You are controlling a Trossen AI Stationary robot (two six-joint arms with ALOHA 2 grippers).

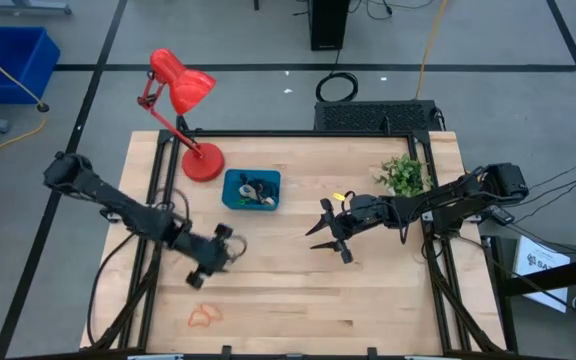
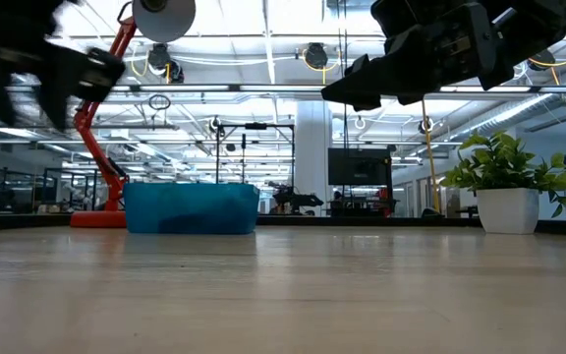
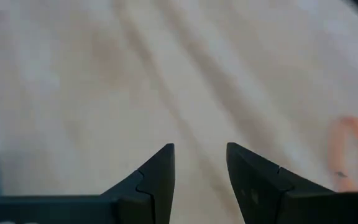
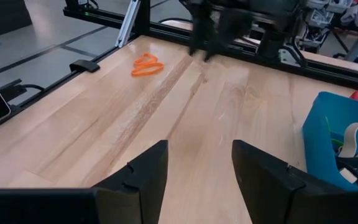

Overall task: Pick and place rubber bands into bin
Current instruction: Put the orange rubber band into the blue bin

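- The bin is the landmark: a small teal tray on the wooden table, just beside the base of the red lamp, on the lamp's side toward the plant.
- Several rubber bands lie inside the bin; from above they read as a dark tangle with a bit of yellow-green. The right wrist view shows a tan loop resting against the bin's inner wall.
- Orange bands lie loose on the table, well apart from the bin, toward the table's front edge and on the left arm's side. In the right wrist view they show as an orange loop flat on the wood.
- The left gripper hangs above the table between the bin and the orange bands, nearer the front than the bin. Its fingers stand apart with only bare wood in the gap, so it is open and empty. An orange band shows blurred at the edge of its wrist view.
- The right gripper is over the table on the plant side of the bin, a little farther toward the front, pointing toward the left arm. Its fingers are spread, with nothing between them.
- From table height, the bin sits on the wood beside the lamp base, and both grippers are clear of the surface.
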